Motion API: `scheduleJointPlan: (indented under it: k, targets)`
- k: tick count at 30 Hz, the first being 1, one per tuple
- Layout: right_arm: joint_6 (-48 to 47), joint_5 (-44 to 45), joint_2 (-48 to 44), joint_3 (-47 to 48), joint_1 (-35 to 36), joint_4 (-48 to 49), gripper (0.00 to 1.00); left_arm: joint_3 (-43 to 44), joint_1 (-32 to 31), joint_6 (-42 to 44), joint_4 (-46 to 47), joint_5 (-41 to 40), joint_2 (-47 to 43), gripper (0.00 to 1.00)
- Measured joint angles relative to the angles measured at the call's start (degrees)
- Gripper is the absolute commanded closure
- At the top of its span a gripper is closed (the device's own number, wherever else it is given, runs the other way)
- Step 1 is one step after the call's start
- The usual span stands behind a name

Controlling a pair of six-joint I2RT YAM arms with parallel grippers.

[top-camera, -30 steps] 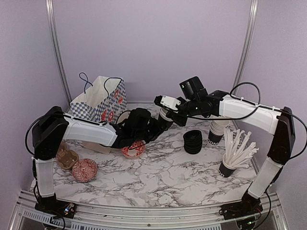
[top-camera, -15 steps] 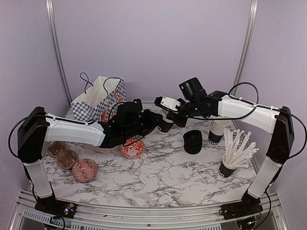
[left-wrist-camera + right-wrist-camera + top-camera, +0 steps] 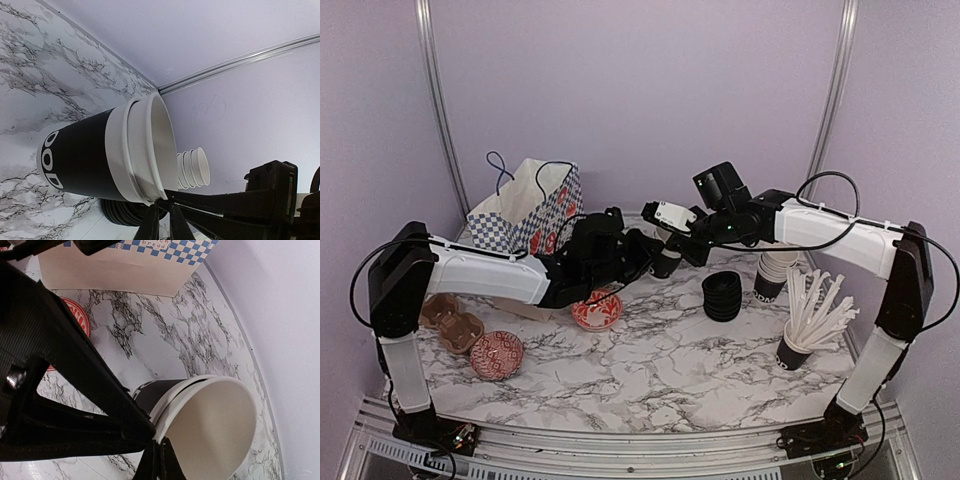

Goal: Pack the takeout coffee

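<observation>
Two nested black takeout coffee cups (image 3: pixel 666 263), lidless, hang tilted above the back of the marble table between both arms. In the left wrist view the outer cup (image 3: pixel 85 160) shows white lettering, and the inner cup's cream rim (image 3: pixel 161 135) sticks out of it. My left gripper (image 3: pixel 653 262) (image 3: pixel 161 214) has its narrow fingers still slightly open at the cups' rims from below. My right gripper (image 3: pixel 674 246) (image 3: pixel 159 456) is shut on the inner cup's rim (image 3: pixel 215 430), right beside the left gripper's black body (image 3: pixel 60 390).
A blue checked paper bag (image 3: pixel 528 215) stands open at the back left. Red patterned bowls (image 3: pixel 597 312) (image 3: pixel 497 354) and a brown cup carrier (image 3: pixel 455 325) lie left. Stacked black lids (image 3: pixel 722 295), stacked cups (image 3: pixel 775 268) and a straw-filled cup (image 3: pixel 810 325) stand right.
My left arm has reached up to the cups held by the right gripper, and its jaws have narrowed at the cups' rims. The right arm has stayed put.
</observation>
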Motion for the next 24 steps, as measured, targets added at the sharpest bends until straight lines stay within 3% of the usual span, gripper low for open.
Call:
scheduleJointPlan:
  k: [24]
  targets:
    - [0.6, 1.0, -0.2, 0.0, 0.1, -2.3, 1.0, 4.3, 0.7, -4.4, -0.1, 1.7, 6.4, 0.92]
